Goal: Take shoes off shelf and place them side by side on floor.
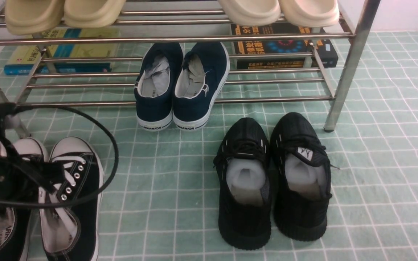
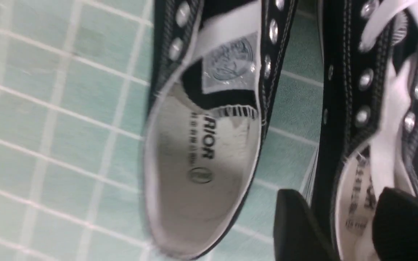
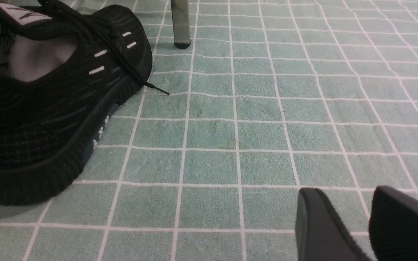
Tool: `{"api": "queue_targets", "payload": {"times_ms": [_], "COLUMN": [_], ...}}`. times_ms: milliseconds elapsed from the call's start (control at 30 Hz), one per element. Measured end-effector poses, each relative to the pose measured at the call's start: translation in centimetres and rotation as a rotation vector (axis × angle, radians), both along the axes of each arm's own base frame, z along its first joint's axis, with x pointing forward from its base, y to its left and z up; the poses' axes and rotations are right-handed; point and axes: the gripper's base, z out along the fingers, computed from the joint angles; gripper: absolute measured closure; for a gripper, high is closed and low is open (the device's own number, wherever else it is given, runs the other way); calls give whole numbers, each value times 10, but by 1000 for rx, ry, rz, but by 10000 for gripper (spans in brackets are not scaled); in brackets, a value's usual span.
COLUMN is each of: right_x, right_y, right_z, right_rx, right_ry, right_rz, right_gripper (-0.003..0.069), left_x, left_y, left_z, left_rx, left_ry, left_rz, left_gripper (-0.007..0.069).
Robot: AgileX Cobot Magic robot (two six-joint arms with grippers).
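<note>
Presently, the front view shows the shoes [image 1: 72, 197] standing side by side on the floor [image 1: 165, 188] at the near left, toes toward the shelf [image 1: 180, 38] and well clear of its bars. The left arm and its looped cable [image 1: 113, 145] cover much of the left-hand shoe there, and the left jaws themselves cannot be made out in that view. The left wrist view supplies what the front view hides — both shoe openings seen from above, with a printed grey insole in the left-hand shoe [image 2: 201, 152] and white laces and metal eyelets on the right-hand shoe [image 2: 383, 108].

The left gripper [image 2: 343, 224] has its jaws parted, one finger to each side of the right-hand shoe's collar wall. Whether the pads touch the canvas cannot be told.

The right gripper [image 3: 354, 224] appears only in the right wrist view — jaws apart, nothing between them, over bare floor. Near it lies one black knit sneaker [image 3: 49, 105], and beyond that a shelf leg [image 3: 180, 21].

The front view also shows navy slip-ons [image 1: 180, 87] on the lower tier, heels overhanging the front bar.
</note>
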Motion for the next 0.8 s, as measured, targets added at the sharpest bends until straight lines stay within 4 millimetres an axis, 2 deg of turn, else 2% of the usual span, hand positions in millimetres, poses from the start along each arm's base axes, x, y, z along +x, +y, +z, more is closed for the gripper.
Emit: {"api": "queue_targets", "payload": {"times_ms": [100,200,300,400,533,700,800], "right_x": [0,0,0,0,0,0,0], "right_y": [0,0,0,0,0,0,0], "right_z": [0,0,0,0,0,0,0], "right_rx": [0,0,0,0,0,0,0], "right_ry": [0,0,0,0,0,0,0], "right_rz": [0,0,0,0,0,0,0], "right_gripper": [421,421,421,421,421,421,421], "left_x": [-14,-41,-72,-97,-130,-145,-148], "left_y": [4,9,10,8,4,3,4], "left_z": [33,56,67,65,46,21,13], "left_rx": [40,62,32,-28,-139,-200,-205], "left_ry": [-22,-48,-100,-168,-412,-724,-832], "left_rz": [-75,-169,-262,-329,-389,-395,-392], "left_gripper": [438,572,622,624,624,624,624]}}
